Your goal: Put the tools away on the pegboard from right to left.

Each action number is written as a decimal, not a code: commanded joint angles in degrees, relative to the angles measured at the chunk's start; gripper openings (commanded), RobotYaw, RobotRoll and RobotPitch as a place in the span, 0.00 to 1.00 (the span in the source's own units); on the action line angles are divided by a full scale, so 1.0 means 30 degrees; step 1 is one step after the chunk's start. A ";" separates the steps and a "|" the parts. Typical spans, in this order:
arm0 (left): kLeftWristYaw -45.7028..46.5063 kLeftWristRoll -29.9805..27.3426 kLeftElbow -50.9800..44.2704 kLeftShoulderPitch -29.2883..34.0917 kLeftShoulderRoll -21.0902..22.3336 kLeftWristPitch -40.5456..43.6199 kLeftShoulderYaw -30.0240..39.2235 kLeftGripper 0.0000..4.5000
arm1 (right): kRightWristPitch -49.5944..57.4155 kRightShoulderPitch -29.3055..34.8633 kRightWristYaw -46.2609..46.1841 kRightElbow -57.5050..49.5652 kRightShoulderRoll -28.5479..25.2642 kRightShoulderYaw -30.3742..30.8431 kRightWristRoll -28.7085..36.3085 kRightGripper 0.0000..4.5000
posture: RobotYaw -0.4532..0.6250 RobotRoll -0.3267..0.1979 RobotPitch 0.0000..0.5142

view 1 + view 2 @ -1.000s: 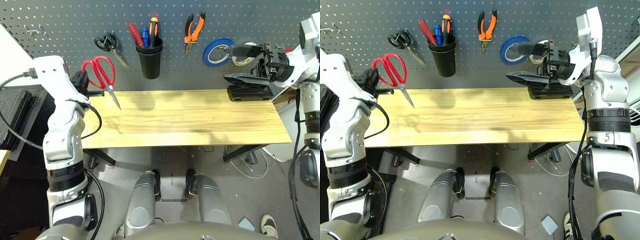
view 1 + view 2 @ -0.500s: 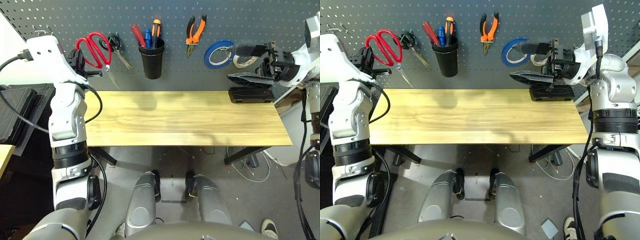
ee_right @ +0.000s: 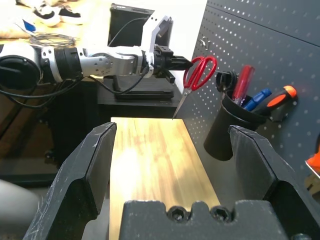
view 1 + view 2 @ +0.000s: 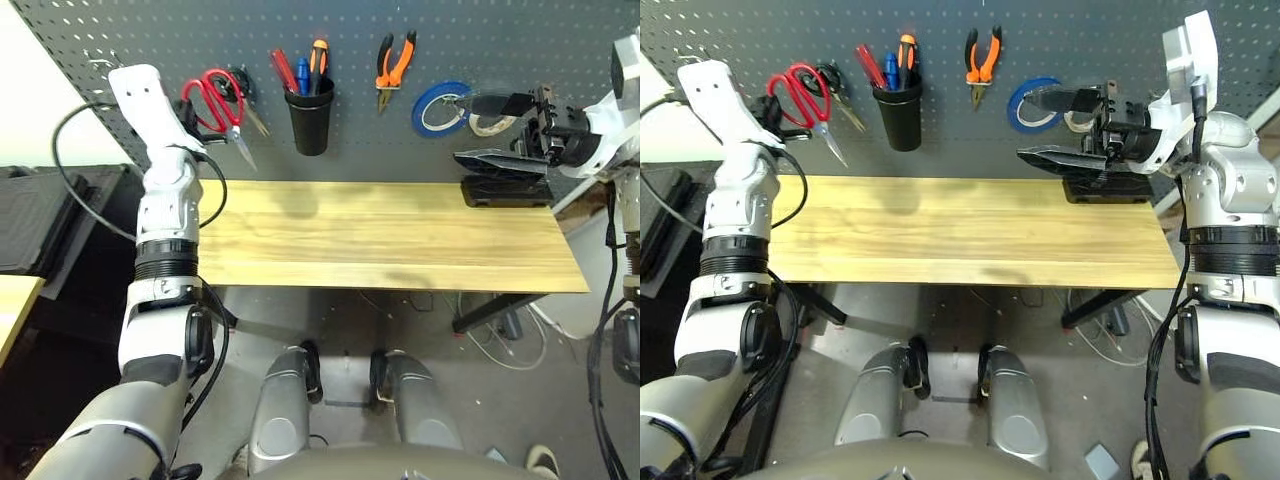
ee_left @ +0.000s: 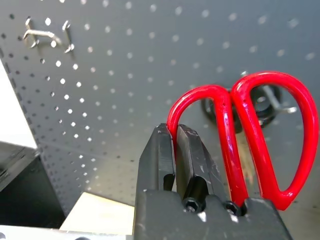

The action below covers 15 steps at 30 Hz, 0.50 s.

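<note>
1. My left gripper (image 5: 175,150), clamped on one red handle loop of the red-handled scissors (image 4: 213,100), has carried them nearly level through the air over the last second. They now hang against the pegboard (image 4: 150,30), just left of the black cup (image 4: 309,118) and overlapping the black-handled scissors (image 4: 245,95).
2. An empty hook (image 5: 42,37) sits further left of the cup; I judge the black-handled scissors' hook the likely target.
3. The red-handled screwdriver (image 4: 285,70) stands in the cup; the orange-handled pliers (image 4: 392,62) hang just right of it, so the scissors look like the last piece.
4. Far right of the cup, my right gripper (image 3: 175,165) has stayed spread wide and empty.
</note>
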 commanded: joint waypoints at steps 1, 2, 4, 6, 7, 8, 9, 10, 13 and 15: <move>-0.0280 0.0195 0.0192 0.0189 -0.0125 -0.0147 -0.0477 0.30 | 0.0345 0.0616 -0.0332 -0.0792 -0.0274 -0.0457 0.0312 1.00 | 0.36 0.62 0.24; -0.0568 0.0283 -0.0632 0.0675 -0.0135 0.0218 -0.0780 0.39 | 0.0437 0.0926 -0.0515 -0.0950 -0.0323 -0.0437 0.0243 1.00 | 0.36 0.62 0.25; -0.1433 0.0219 -0.2964 0.1991 -0.0146 0.1492 -0.1447 0.56 | 0.0322 0.1627 -0.0932 -0.1163 -0.0353 -0.0274 -0.0163 1.00 | 0.36 0.62 0.27; -0.1952 0.0216 -0.5839 0.3601 -0.0082 0.2783 -0.1975 0.73 | -0.0010 0.2140 -0.1645 -0.0891 -0.0281 -0.0030 -0.0878 1.00 | 0.37 0.62 0.30; -0.2081 0.0155 -0.7437 0.4511 -0.0053 0.3582 -0.2088 0.81 | -0.0186 0.2421 -0.2243 -0.0721 -0.0118 0.0059 -0.1279 1.00 | 0.37 0.62 0.30; -0.2247 0.0045 -0.8950 0.5397 -0.0002 0.4386 -0.2135 0.91 | -0.0121 0.2642 -0.2974 -0.0449 -0.0006 0.0295 -0.1830 1.00 | 0.37 0.62 0.30; -0.2358 -0.0057 -1.0354 0.6215 0.0036 0.5119 -0.2135 0.99 | -0.0448 0.2942 -0.3461 -0.0272 0.0192 0.0395 -0.2223 1.00 | 0.38 0.62 0.31; -0.2376 -0.0048 -1.1783 0.7108 0.0120 0.5836 -0.2093 0.99 | -0.0541 0.3310 -0.3811 -0.0253 0.0446 0.0462 -0.2368 1.00 | 0.39 0.62 0.32; -0.2383 -0.0049 -1.5239 0.9585 0.0203 0.7034 -0.1721 0.99 | -0.1124 0.4160 -0.5227 0.0111 0.1708 0.0437 -0.2737 1.00 | 0.40 0.62 0.33; -0.2277 0.0041 -1.6570 1.0975 0.0086 0.6546 -0.1456 0.99 | -0.1964 0.4519 -0.6718 0.0883 0.2717 0.0332 -0.3396 1.00 | 0.40 0.62 0.33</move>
